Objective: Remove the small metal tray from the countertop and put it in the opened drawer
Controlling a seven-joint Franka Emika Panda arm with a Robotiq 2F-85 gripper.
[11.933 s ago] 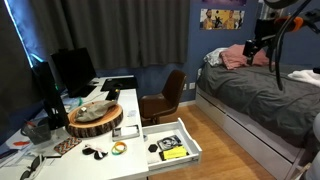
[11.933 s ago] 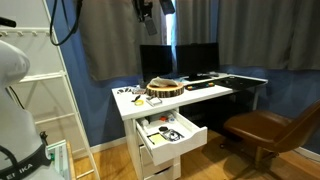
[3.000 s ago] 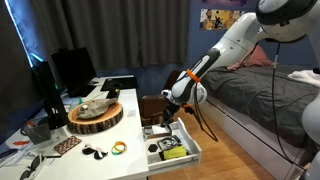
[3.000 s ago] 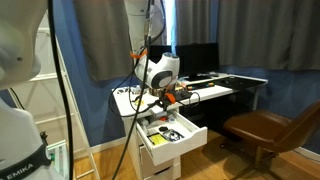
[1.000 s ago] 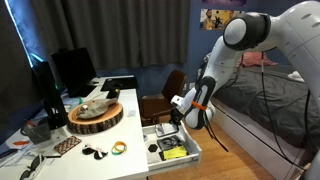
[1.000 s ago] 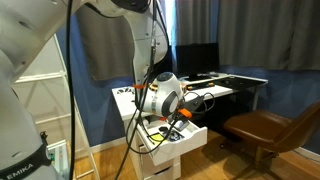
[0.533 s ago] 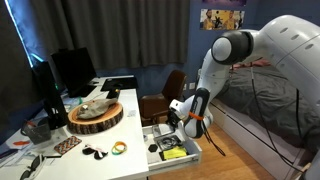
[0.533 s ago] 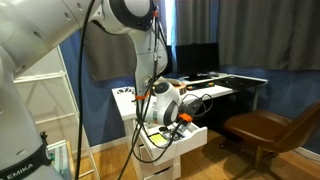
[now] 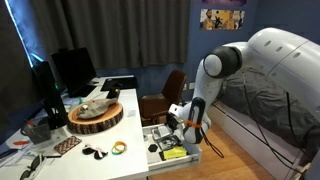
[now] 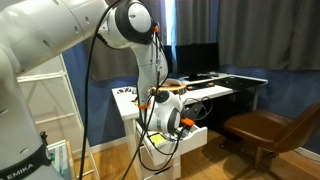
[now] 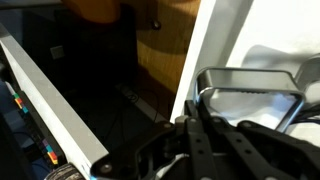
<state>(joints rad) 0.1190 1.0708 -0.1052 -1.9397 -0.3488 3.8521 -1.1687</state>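
Arm [image 9: 215, 70] [image 9: 184, 128] is reaching down at centre frame in both exterior views, with the gripper low over the open drawer [image 9: 196, 147] at the desk end. In the wrist view the gripper [image 11: 203, 106] looks clamped on the near rim of the small metal tray [image 11: 250, 100], which fills the right side of the frame, pale and shallow, with wood floor [image 11: 160, 50] visible beyond a white edge. The tray is visible under the gripper in one exterior view and is hidden by the wrist in the other. It is off the countertop [image 9: 133, 112], at the drawer. A yellow-and-black item [image 9: 172, 153] lies in the drawer's front part. The round wood slab [image 9: 95, 117] sits on the countertop at left of frame, and a brown chair [image 9: 163, 98] stands behind the drawer.
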